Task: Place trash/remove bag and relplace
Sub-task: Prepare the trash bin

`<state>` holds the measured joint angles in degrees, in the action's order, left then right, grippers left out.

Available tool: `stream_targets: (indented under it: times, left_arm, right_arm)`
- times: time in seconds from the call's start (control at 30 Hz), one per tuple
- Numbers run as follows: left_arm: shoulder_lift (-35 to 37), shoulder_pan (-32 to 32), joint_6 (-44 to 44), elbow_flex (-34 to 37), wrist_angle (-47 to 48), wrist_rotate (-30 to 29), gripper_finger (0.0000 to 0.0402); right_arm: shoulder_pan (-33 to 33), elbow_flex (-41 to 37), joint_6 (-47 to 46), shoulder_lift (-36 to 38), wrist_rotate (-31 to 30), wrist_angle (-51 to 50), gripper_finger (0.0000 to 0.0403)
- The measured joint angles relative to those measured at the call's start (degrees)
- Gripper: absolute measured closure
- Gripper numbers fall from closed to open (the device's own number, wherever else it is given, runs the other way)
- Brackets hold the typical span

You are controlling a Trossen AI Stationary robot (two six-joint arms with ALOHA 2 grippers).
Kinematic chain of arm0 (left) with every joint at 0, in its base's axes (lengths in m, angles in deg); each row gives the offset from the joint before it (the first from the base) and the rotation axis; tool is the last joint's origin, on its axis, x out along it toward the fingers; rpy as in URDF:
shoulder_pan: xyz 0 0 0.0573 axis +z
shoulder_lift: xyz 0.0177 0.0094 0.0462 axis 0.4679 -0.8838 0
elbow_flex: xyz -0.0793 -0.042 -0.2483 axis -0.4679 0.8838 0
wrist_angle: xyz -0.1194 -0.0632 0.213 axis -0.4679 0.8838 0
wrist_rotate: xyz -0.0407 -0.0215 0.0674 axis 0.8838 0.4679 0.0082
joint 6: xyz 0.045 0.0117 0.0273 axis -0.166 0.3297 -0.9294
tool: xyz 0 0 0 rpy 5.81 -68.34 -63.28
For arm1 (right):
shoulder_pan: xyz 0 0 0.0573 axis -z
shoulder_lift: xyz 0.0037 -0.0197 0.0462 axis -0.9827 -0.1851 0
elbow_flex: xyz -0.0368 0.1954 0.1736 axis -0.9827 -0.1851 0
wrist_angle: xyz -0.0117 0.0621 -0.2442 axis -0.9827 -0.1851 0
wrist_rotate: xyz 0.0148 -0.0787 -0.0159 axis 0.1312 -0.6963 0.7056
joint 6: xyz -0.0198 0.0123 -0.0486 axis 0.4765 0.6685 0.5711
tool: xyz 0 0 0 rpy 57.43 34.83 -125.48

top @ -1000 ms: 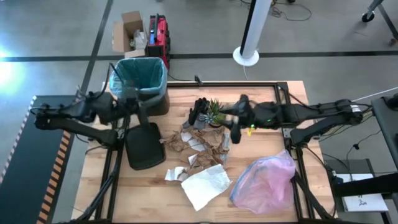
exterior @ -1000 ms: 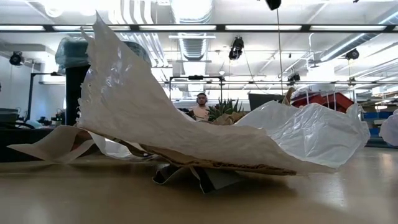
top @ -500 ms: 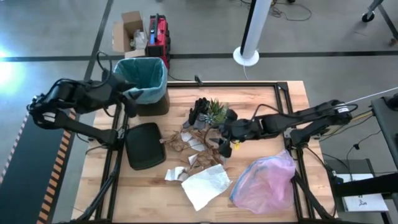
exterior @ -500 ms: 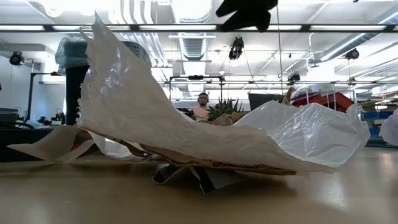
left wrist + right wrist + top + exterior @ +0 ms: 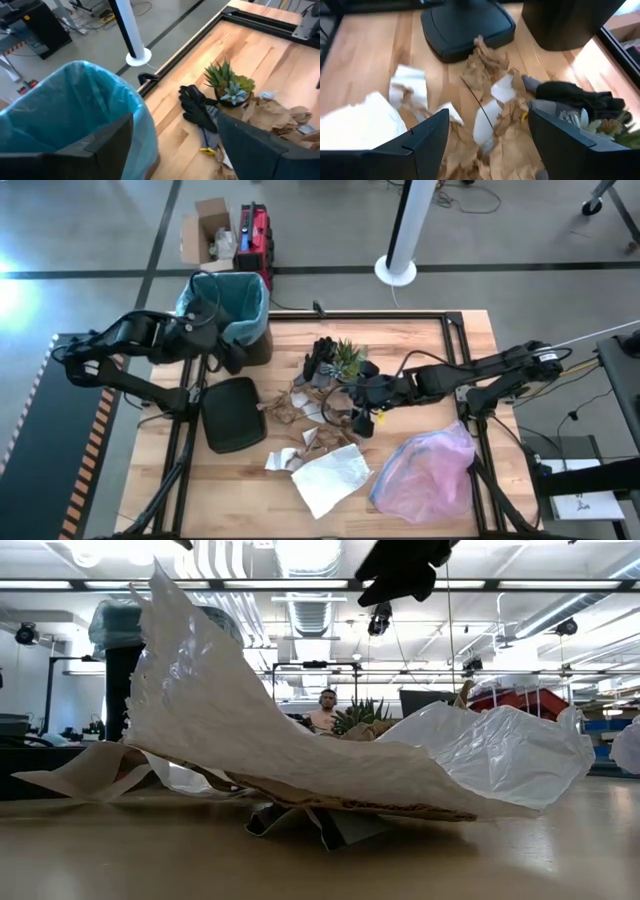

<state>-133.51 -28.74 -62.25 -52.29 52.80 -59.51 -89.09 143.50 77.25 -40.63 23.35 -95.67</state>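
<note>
Right gripper [image 5: 358,412]: hangs over the middle of the table with its fingers spread wide and nothing between them, straight above the litter.
Trash [image 5: 318,420]: crumpled brown paper and white scraps sit directly under and just toward 9 o'clock of that claw in the high view; the right wrist view shows brown paper [image 5: 492,62] framed between the two dark fingers.
Long axis of the pile: runs roughly from 12 to 6 o'clock, from the potted plant [image 5: 345,360] and black glove [image 5: 320,360] down to the big white sheet [image 5: 330,477] — no single piece points anywhere clear.
Nearer arm: the right one, by far; you should reach for litter with it.
Left gripper [image 5: 222,345]: open and empty (jaws stand apart in its wrist view), poised at the rim of the bin [image 5: 245,340].
Bag [image 5: 75,107]: teal liner seated in the bin at the table's 10 o'clock corner, mouth facing up.
Lid [image 5: 233,413]: flat on the table just at 6 o'clock of the bin.
Pink bag [image 5: 428,470]: lies at 5 o'clock — leave it.
</note>
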Motion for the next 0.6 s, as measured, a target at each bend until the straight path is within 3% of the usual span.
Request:
stream_targets:
  times: [0.2, 0.43, 0.6]
  left_arm:
    - [-3.66, 2.05, -5.35, 0.08, -0.39, -0.42, 0.0121]
    - [-7.77, 3.4, -8.52, 0.15, -1.49, -7.3, 0.0128]
    - [-10.71, 5.66, -12.58, 0.19, 0.8, -4.21, 0.0127]
  right_arm:
    - [-0.37, -0.5, 0.85, 0.02, -0.11, -4.22, 0.0129]
    - [-0.57, -5.25, -2.43, 1.88, -0.55, -4.57, 0.0119]
    - [-1.9, -9.23, -5.04, 4.99, -0.61, -4.74, 0.0121]
